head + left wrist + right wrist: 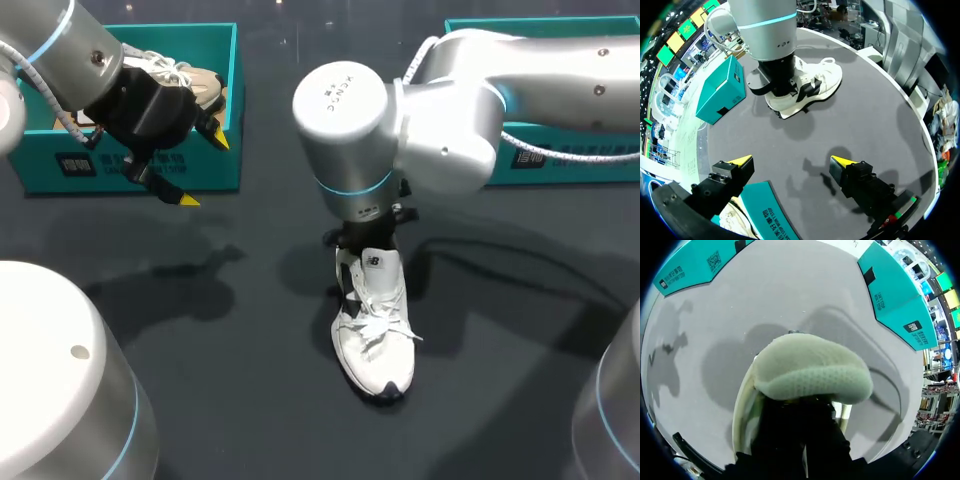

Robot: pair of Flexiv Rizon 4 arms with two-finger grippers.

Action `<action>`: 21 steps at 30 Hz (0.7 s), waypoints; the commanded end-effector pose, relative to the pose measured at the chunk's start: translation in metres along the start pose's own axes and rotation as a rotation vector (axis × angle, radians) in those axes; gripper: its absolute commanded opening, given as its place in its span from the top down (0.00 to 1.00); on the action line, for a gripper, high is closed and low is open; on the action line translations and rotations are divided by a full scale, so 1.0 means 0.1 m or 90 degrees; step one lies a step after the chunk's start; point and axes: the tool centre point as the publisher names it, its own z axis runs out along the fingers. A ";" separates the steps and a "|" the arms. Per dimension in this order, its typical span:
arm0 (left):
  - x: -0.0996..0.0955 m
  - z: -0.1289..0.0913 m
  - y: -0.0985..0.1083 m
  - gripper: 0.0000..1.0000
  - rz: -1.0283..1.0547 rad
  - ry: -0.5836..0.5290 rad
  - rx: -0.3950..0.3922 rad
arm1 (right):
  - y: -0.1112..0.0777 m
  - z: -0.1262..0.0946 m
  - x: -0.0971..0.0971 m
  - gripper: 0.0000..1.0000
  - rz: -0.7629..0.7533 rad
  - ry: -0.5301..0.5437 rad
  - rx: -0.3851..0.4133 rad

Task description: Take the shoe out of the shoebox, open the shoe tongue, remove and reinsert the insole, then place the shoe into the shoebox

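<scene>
Resting upright on the table (250, 390), the white sneaker (375, 320) had the right tool (362, 238) at its collar; whether it pinched anything could not be told. The left tool (203, 169) hung spread, well apart. Unbraced, the sneaker might tip under a pull.

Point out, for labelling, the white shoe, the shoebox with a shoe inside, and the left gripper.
white shoe (375, 325): head view, on its laces.
shoebox (45, 150): head view, on its front wall.
left gripper (203, 170): head view, midway between its yellow tips.
</scene>
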 end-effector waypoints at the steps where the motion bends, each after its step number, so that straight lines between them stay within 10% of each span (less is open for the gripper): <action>1: 0.01 -0.01 0.00 0.00 0.001 0.000 -0.002 | -0.15 0.12 0.08 1.00 -0.008 0.012 0.008; 21: 0.01 -0.01 0.00 0.00 0.001 0.000 -0.002 | 0.11 -0.43 -0.12 1.00 0.014 -0.041 0.034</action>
